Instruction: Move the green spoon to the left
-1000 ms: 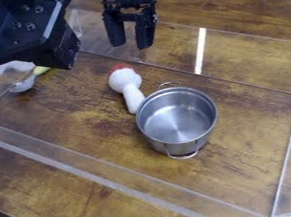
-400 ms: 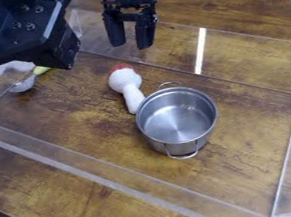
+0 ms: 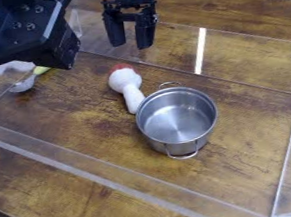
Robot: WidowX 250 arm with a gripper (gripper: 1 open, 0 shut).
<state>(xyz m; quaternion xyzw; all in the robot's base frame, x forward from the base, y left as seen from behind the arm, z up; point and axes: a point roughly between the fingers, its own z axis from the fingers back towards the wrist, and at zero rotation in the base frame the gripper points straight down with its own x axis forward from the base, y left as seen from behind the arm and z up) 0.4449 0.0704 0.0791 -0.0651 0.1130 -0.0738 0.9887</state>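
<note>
The green spoon (image 3: 9,74) lies at the left edge of the wooden table, a pale yellow-green handle with a small silver bowl at its left end, partly tucked under the black arm base (image 3: 19,31). My gripper (image 3: 133,42) hangs at the back centre, pointing steeply down, well to the right of the spoon and apart from it. Its two dark fingers (image 3: 115,31) stand open with nothing between them.
A white utensil with a rounded reddish end (image 3: 126,86) lies mid-table, touching a steel pot (image 3: 177,116) in front of it. Clear acrylic walls (image 3: 102,167) fence the work area along the front and the right side.
</note>
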